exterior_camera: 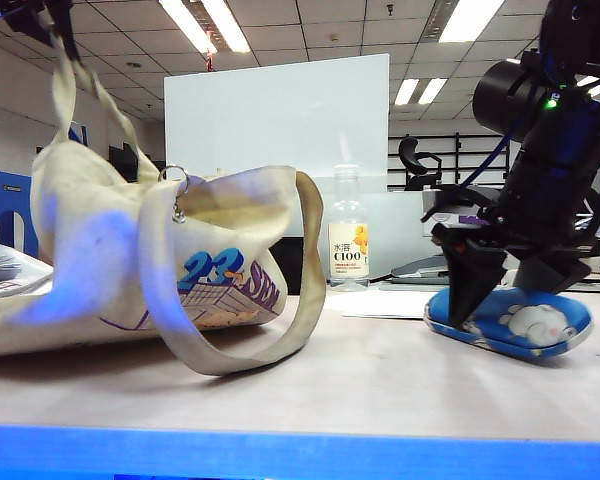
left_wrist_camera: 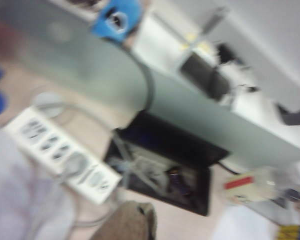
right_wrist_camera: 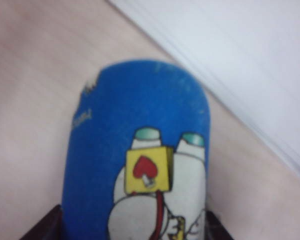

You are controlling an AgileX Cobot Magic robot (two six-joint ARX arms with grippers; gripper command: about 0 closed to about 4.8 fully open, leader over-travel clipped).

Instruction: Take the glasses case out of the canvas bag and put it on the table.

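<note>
The right gripper [exterior_camera: 505,290] stood low over the glasses case [exterior_camera: 510,322], its dark fingers [exterior_camera: 475,285] reaching down on either side of it. The case lay flat on the tabletop [exterior_camera: 380,375], out of the canvas bag [exterior_camera: 130,270] and well apart from it. In the right wrist view the blue case [right_wrist_camera: 140,150] filled the space between the jaws, whose dark tips showed at each of its flanks; the jaws were spread about as wide as the case, close against its sides, though whether they pressed on it could not be told. A sheet of white paper [right_wrist_camera: 250,65] lay on the tabletop just beyond the case's far end.

The left gripper [exterior_camera: 40,15] was up high, above the bag, its jaws closed on a strap [exterior_camera: 65,90] and holding the bag's mouth lifted. The bag's body sagged on the tabletop below those jaws. A clear bottle [exterior_camera: 348,235] stood behind, between the two grippers.
</note>
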